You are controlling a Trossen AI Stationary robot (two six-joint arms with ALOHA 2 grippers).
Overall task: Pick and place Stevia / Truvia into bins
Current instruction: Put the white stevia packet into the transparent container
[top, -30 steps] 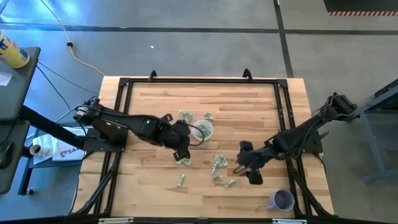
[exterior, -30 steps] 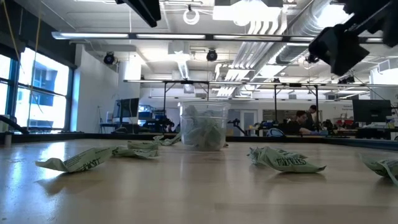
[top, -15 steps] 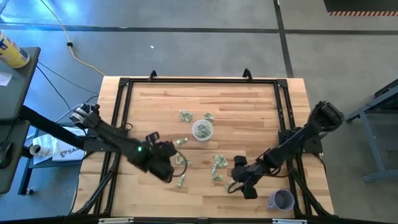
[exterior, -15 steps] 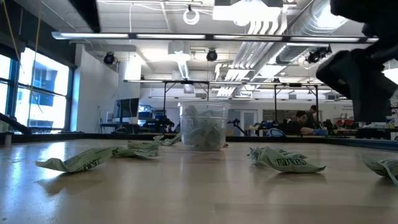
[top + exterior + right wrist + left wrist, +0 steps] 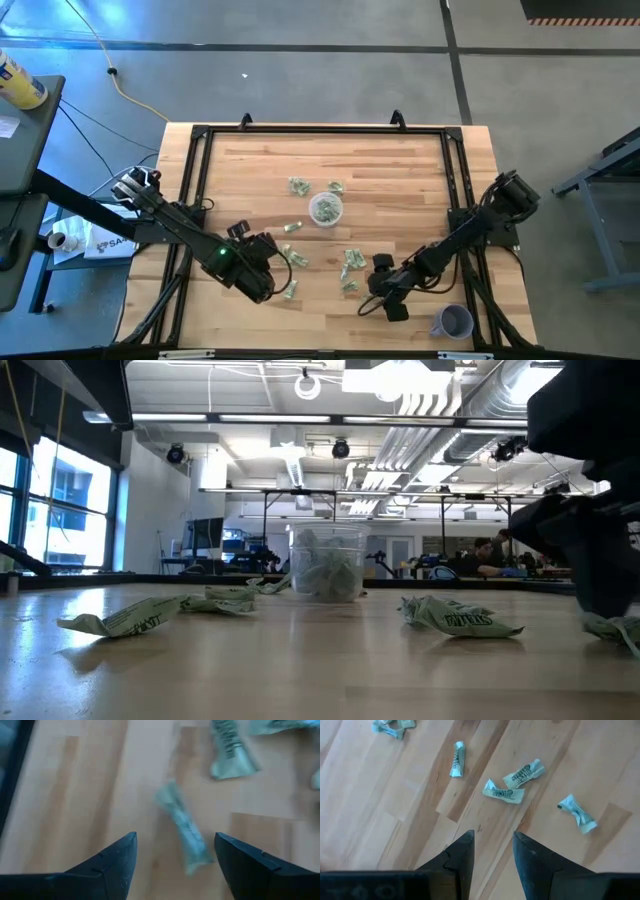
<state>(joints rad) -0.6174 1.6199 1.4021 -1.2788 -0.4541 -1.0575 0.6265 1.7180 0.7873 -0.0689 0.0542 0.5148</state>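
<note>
Green-and-white Stevia packets (image 5: 352, 260) lie scattered flat on the wooden table. More of them fill the clear cup (image 5: 325, 209), which stands upright at mid-table (image 5: 327, 565). My left gripper (image 5: 275, 284) hangs open above the boards at the near left. Its wrist view shows several packets (image 5: 503, 793) beyond the fingertips (image 5: 492, 845) and nothing between them. My right gripper (image 5: 376, 292) is open and low over the near right. One crumpled packet (image 5: 182, 832) lies on the wood between its spread fingers, apart from both.
A lavender cup (image 5: 452, 322) stands at the near right corner, close to my right arm. A black frame (image 5: 195, 160) borders the table. Other packets lie beyond the clear cup (image 5: 298, 186) and at the near left (image 5: 125, 618). Bare wood lies along the far side.
My left gripper has swung away from the clear cup toward the table's near left and come lower. My right gripper has dropped toward the table and moved toward the near edge, ending over one packet. The packets and the cup have stayed put.
</note>
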